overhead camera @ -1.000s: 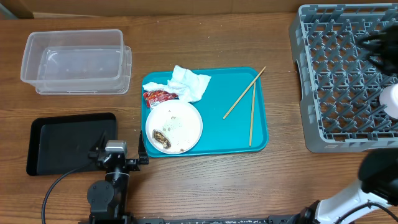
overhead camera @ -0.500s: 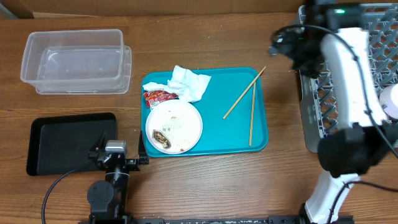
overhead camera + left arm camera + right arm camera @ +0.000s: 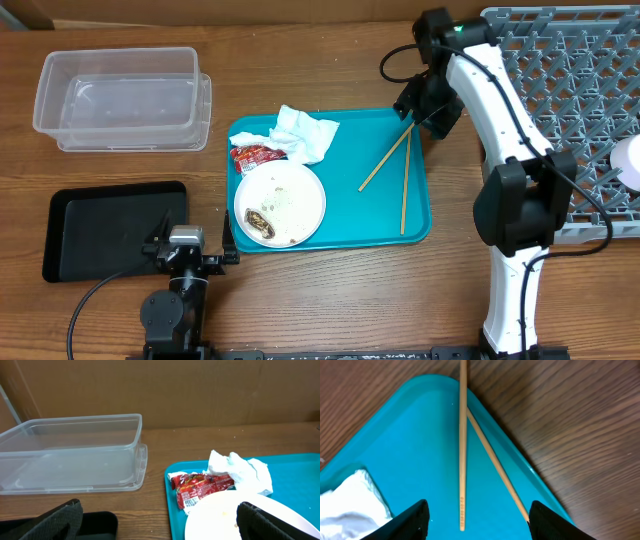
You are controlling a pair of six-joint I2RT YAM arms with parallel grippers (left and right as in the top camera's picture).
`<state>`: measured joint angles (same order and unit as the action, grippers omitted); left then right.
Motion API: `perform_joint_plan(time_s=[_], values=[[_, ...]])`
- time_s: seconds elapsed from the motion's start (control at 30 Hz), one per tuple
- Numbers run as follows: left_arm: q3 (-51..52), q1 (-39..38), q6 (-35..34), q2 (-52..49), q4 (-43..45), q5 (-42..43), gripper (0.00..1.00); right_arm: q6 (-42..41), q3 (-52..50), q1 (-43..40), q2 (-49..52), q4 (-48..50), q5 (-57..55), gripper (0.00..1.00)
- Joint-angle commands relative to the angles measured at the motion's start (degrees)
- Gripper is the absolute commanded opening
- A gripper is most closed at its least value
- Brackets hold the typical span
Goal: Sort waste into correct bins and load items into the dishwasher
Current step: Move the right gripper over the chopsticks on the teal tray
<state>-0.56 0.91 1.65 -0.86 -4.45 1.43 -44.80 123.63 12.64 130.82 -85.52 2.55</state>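
Little of the job looked done. Nearest, the left gripper (image 3: 159, 525) sat with its jaws spread wide and empty beside the black tray (image 3: 80, 230), which held nothing. On the teal serving tray (image 3: 360, 215) the plate (image 3: 316, 200) carried the brown food scrap (image 3: 260, 219) and stray rice grains (image 3: 284, 204), with the red wrapper (image 3: 252, 155) and crumpled napkin (image 3: 305, 135) just beyond it, all unsorted. The chopsticks (image 3: 463, 450), thin pale wooden sticks, lay in a narrow V on the tray's right side, crossing at its far corner, one tip jutting past the rim over the table (image 3: 330, 300). The right gripper (image 3: 479, 520) hovered over that corner, jaws parted, pinching nothing. Farther off, the clear tub (image 3: 120, 100) was empty, and the grey dish rack (image 3: 560, 90) showed only one white round dish (image 3: 628, 160) at its right edge.
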Motion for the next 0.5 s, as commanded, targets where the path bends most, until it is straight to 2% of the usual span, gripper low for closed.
perform_joint_plan(time_s=[0.0, 0.13, 0.47], values=[[0.28, 0.57, -0.37, 0.52, 0.00, -0.37, 1.00, -2.84, 0.07, 0.83, 1.14, 0.37, 0.13, 0.65], [0.28, 0.57, -0.37, 0.52, 0.00, -0.35, 1.00, -3.56, 0.07, 1.97, 1.60, 0.57, 0.09, 0.50], [0.28, 0.57, -0.37, 0.52, 0.00, -0.37, 1.00, -6.32, -1.64, 4.07, 1.90, 2.05, -4.17, 0.52]])
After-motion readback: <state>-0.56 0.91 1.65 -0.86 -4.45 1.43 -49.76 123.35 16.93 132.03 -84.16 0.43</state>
